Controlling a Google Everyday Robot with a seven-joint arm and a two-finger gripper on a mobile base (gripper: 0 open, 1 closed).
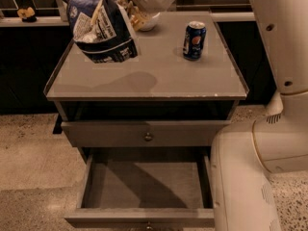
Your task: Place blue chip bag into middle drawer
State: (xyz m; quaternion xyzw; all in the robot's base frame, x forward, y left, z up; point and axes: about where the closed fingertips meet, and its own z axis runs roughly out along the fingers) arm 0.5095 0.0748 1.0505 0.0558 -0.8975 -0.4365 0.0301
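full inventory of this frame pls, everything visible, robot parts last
blue chip bag: 1, dark blue with white print, held above the cabinet top, left rear
soda can: 1, blue, upright on the cabinet top, right rear
cabinet: 1, grey, centre
upper drawer: 1, grey, brass knob, closed
middle drawer: 1, grey, pulled open below it
small object: 1, yellowish, far-left ledge; unidentifiable
gripper: 1, yellowish fingers, shut on the blue chip bag, top of frame
robot arm: 1, white, right side
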